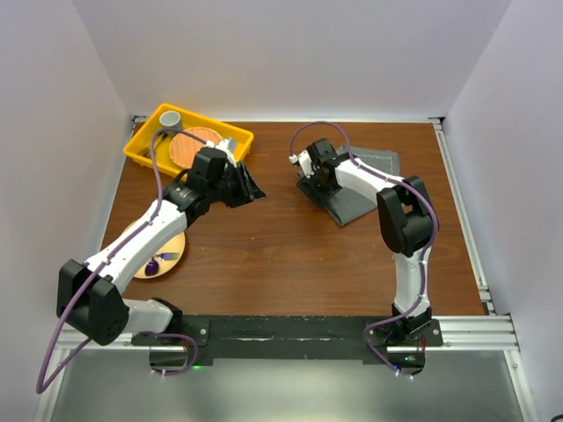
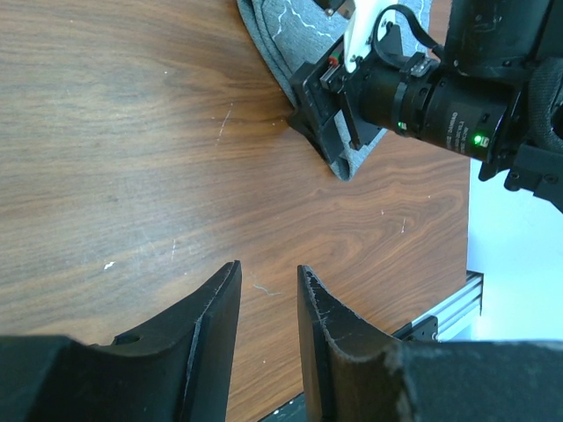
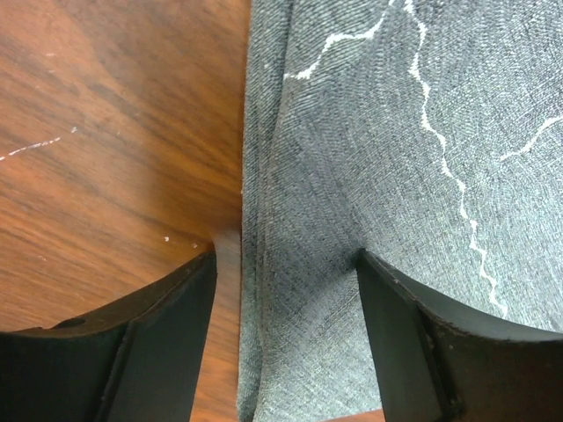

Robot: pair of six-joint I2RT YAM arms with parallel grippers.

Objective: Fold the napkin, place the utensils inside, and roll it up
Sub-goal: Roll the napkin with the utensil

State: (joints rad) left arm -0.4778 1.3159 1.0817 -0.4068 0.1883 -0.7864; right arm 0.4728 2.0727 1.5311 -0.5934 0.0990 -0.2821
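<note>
The napkin (image 1: 365,189) lies folded, grey-green with pale stitching, on the right half of the wooden table (image 1: 281,255). My right gripper (image 1: 312,180) is low over its left folded edge. In the right wrist view that gripper (image 3: 286,264) is open and straddles the napkin (image 3: 369,132): one finger is over bare wood, the other presses on the cloth. My left gripper (image 1: 251,187) hovers left of centre. Its wrist view shows it (image 2: 268,272) open with only wood between the fingers and the napkin (image 2: 290,35) ahead. A purple utensil (image 1: 157,261) lies on a wooden plate (image 1: 171,246) at the left.
A yellow bin (image 1: 145,141) at the back left holds an orange plate (image 1: 195,145) and a grey cup (image 1: 170,117). White walls close in the table on three sides. A metal rail (image 1: 475,330) runs along the near edge.
</note>
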